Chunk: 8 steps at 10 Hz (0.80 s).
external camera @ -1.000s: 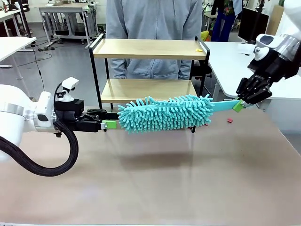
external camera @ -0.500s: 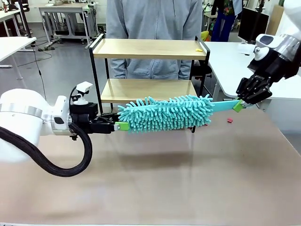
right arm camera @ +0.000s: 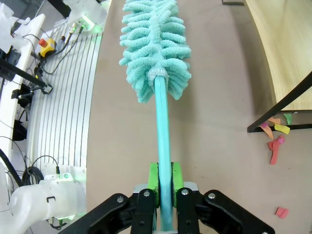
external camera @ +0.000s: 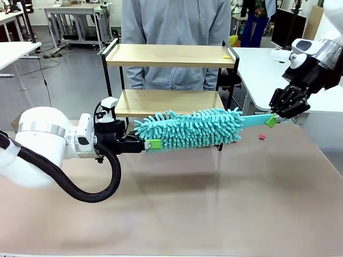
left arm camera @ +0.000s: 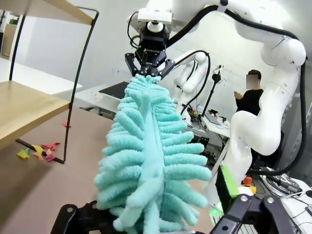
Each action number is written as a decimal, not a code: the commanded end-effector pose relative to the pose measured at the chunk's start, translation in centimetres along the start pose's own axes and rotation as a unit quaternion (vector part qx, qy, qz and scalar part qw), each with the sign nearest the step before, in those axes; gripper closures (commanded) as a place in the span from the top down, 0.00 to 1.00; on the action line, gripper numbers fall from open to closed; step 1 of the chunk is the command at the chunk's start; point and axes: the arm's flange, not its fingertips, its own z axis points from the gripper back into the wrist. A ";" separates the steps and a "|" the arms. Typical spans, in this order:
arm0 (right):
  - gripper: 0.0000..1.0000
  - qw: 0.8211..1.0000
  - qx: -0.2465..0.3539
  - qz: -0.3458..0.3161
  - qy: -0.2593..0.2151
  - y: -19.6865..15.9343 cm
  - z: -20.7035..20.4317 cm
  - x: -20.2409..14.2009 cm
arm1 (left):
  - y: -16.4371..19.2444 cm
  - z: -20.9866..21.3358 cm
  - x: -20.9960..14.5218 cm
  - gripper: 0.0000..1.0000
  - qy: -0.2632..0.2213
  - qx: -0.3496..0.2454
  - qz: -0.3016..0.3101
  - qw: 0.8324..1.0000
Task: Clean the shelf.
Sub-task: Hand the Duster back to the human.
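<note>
The shelf (external camera: 166, 56), upper centre of the front view, looks not yet dusted: a yellow scrap (external camera: 227, 55) lies on top. The right gripper (right arm camera: 165, 181) clamps the teal duster (external camera: 190, 128) handle; the left gripper (external camera: 154, 143), fingers spread, surrounds its tip.

Even, bright overhead light. Soft shadow under my duster (external camera: 190, 128) on the table (external camera: 214, 203). Wrist views bend at edges; near fibres blur slightly.

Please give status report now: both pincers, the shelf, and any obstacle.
Right pincer shut on duster handle. Left pincer open around duster tip. Shelf behind the duster, paper scraps by its leg.
</note>
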 end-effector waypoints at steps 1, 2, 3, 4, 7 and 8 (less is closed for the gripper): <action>0.14 1.000 -0.001 0.005 -0.014 0.1 0.1 0.3 | 0.3 0.2 -0.1 0.44 -0.021 -0.007 -0.017 1.000; 0.14 1.000 -0.001 0.005 -0.014 0.1 0.1 0.3 | 0.3 0.3 -0.1 0.35 -0.019 -0.009 -0.018 1.000; 0.14 1.000 -0.001 0.005 -0.014 0.1 0.1 0.3 | 0.3 0.4 -0.1 0.00 -0.018 -0.010 -0.022 1.000; 0.14 1.000 -0.001 0.005 -0.014 0.1 0.1 0.3 | 0.3 0.5 -0.1 0.00 -0.019 -0.013 -0.020 1.000; 0.14 1.000 -0.001 0.005 -0.014 0.1 0.1 0.3 | 0.3 0.4 -0.2 0.00 -0.027 -0.012 -0.025 0.999; 0.14 1.000 -0.001 0.005 -0.014 0.1 0.1 0.3 | 0.3 0.3 -0.3 0.00 -0.026 -0.014 -0.025 0.999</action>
